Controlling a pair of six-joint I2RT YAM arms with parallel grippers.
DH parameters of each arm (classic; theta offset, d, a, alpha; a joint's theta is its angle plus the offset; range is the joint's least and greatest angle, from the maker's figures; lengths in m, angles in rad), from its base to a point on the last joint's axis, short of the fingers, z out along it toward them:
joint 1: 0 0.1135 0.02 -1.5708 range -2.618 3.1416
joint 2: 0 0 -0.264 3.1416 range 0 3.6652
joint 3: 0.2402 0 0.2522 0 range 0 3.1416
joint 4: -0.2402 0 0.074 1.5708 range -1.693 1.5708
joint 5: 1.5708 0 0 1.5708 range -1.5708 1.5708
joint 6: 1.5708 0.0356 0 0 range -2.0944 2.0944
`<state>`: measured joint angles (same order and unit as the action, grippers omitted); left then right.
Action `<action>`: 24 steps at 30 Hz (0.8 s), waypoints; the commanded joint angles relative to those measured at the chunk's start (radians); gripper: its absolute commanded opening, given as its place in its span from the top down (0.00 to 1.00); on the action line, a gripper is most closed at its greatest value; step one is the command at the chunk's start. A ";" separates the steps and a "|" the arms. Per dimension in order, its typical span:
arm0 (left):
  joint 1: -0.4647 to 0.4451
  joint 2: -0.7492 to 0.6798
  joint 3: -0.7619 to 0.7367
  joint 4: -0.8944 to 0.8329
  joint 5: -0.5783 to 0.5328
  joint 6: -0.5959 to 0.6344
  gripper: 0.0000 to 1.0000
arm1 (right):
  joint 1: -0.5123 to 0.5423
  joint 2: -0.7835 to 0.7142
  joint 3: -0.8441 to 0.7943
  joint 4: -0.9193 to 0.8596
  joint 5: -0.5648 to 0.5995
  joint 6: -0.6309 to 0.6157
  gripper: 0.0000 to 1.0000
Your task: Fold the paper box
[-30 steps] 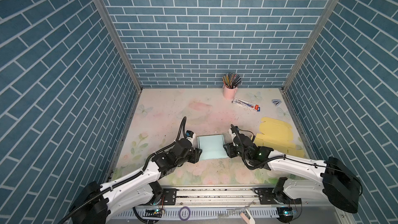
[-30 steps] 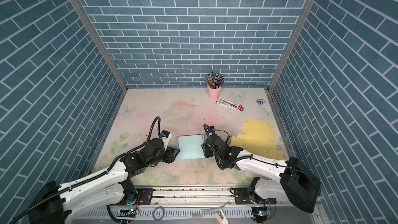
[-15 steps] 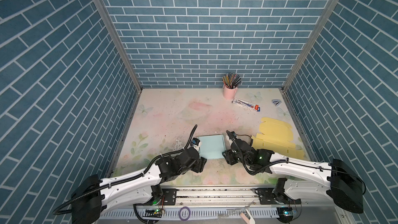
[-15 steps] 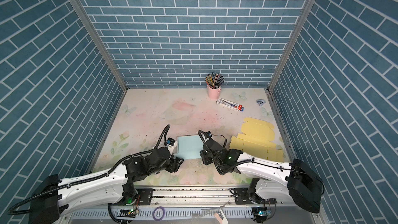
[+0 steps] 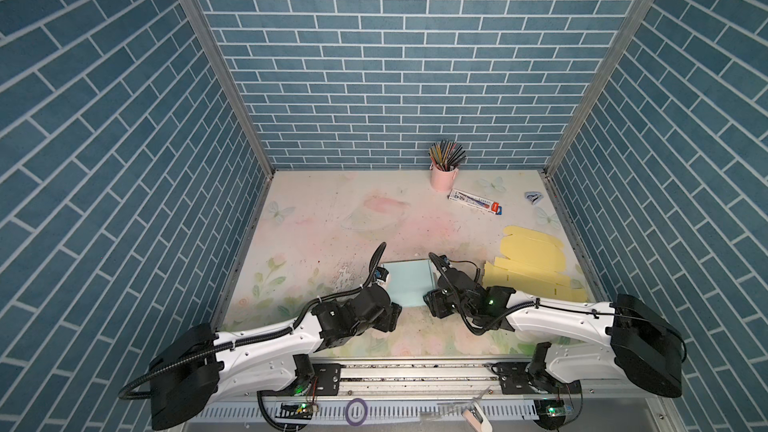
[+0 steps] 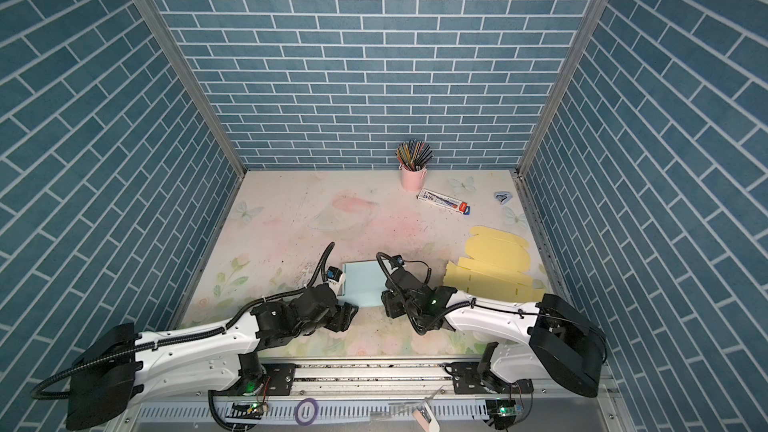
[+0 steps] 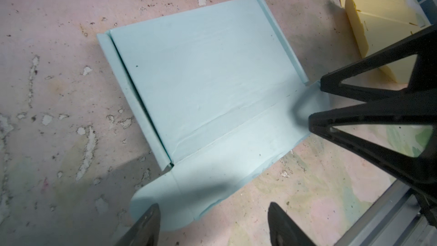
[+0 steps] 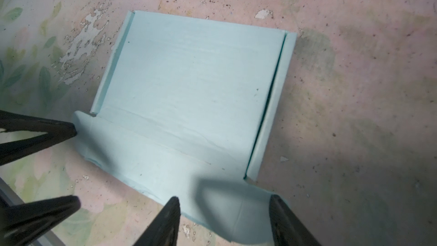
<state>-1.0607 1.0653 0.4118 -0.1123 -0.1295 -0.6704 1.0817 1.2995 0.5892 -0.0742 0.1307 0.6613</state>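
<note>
**Item:** paper box, pale blue, on the table at front centre; in both top views it lies between the 2 arms.

**Condition:** lid panel folded over the base; 2 narrow side walls already folded up; front flap lying flat on the near side, with 1 rounded ear at each end.

**Left gripper**: jaws wide apart, astride the left ear; nothing clamped.

**Right gripper**: jaws wide apart, 1 finger either side of the right ear; nothing clamped.

**Assessment:** the step in hand appears to be taking hold of the 2 ears so that the front flap can be raised along its crease; folding is judged to be at a late stage.

**Recommendations:**
1. Slide 1 finger under each ear before closing; the paper lies flush with the table, so a shallow approach is needed.
2. Close both grips at matching points near the crease; uneven holds would likely twist the flap.
3. Lift both ends together, pivoting about the crease; the base is unweighted and may drag.
4. Grip lightly; the sheet looks thin and already wrinkled.

**Hazard:** yellow cardboard blanks lie near the right arm, apart from the box; keep that arm off them.
</note>
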 commanded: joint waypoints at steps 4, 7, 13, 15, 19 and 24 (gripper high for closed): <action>-0.004 0.020 -0.026 0.056 -0.011 -0.029 0.27 | 0.003 0.016 -0.042 0.067 -0.030 0.076 0.39; -0.004 0.034 -0.031 0.077 -0.006 -0.028 0.27 | 0.002 0.030 -0.044 0.085 -0.045 0.084 0.39; -0.004 0.051 -0.037 0.117 0.016 -0.034 0.27 | 0.002 0.044 -0.046 0.121 -0.070 0.096 0.39; -0.005 0.047 -0.042 0.127 0.021 -0.039 0.27 | 0.003 0.047 -0.051 0.142 -0.083 0.103 0.39; -0.006 0.036 -0.053 0.142 0.034 -0.047 0.27 | 0.004 0.052 -0.060 0.171 -0.093 0.114 0.39; -0.007 0.020 -0.074 0.168 0.044 -0.062 0.27 | 0.004 0.052 -0.069 0.193 -0.096 0.121 0.40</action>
<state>-1.0607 1.1023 0.3565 0.0177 -0.0952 -0.7044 1.0817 1.3449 0.5323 0.0769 0.0582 0.7368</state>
